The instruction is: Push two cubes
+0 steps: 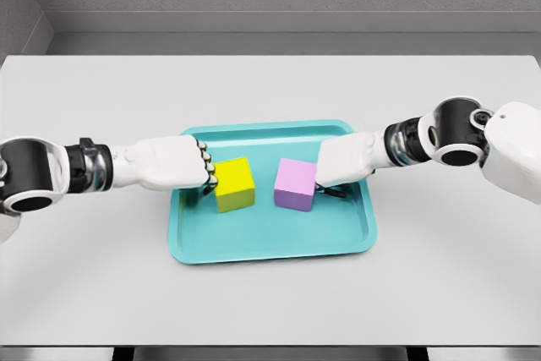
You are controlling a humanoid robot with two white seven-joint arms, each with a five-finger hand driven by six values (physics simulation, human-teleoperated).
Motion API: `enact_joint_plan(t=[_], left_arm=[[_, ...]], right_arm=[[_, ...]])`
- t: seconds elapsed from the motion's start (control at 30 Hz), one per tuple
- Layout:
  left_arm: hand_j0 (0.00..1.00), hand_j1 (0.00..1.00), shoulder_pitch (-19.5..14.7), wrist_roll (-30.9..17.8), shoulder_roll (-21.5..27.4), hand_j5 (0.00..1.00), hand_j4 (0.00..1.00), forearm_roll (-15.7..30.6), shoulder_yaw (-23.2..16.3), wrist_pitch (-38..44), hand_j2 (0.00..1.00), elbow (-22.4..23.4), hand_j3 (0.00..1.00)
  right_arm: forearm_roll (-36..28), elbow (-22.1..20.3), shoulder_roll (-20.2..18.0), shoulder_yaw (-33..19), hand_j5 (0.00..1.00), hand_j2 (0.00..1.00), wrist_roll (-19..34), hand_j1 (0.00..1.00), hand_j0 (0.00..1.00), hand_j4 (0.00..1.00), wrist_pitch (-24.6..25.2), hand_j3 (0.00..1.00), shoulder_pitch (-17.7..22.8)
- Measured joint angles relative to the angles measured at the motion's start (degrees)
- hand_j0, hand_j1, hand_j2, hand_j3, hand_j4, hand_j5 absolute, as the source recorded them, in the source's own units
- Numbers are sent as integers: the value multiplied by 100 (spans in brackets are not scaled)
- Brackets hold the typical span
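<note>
**Two hands set against two cubes on the tray**

Between the two hands, a yellow cube [234, 184] and a pink cube [296, 184] sit side by side on a teal tray [275, 247], apart from each other with a bare strip of tray between them. The left hand [173, 164] has its fingers curled into a loose fist and holds nothing; its knuckles touch the yellow cube's outer face. The right hand [348, 161] meets the pink cube's outer face, but whether its fingers are curled or spread cannot be told from this angle.

Both cubes look rigid, light and smooth-sided, so they should slide readily on the flat tray floor without tipping, provided the push lands low and square on the face. No grip seems needed; flat contact on the outer side ought to do.

Beyond each hand lies only the grey table [270, 302]. The tray's raised rim is the one obstacle: a push angled toward it would stop a cube, and the light tray itself might shift.
</note>
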Motion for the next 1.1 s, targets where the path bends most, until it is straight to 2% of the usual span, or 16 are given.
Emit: enact_joint_plan(t=[0.73, 1.1], left_arm=[[48, 48, -184, 12, -93, 48, 48, -133, -218, 63, 48, 0, 48], [48, 48, -176, 10, -58, 48, 48, -93, -210, 43, 48, -3, 48]], right_arm=[[0, 25, 52, 4, 17, 17, 0, 17, 17, 17, 0, 17, -26], [6, 227, 113, 35, 17, 17, 0, 17, 17, 17, 0, 17, -35]])
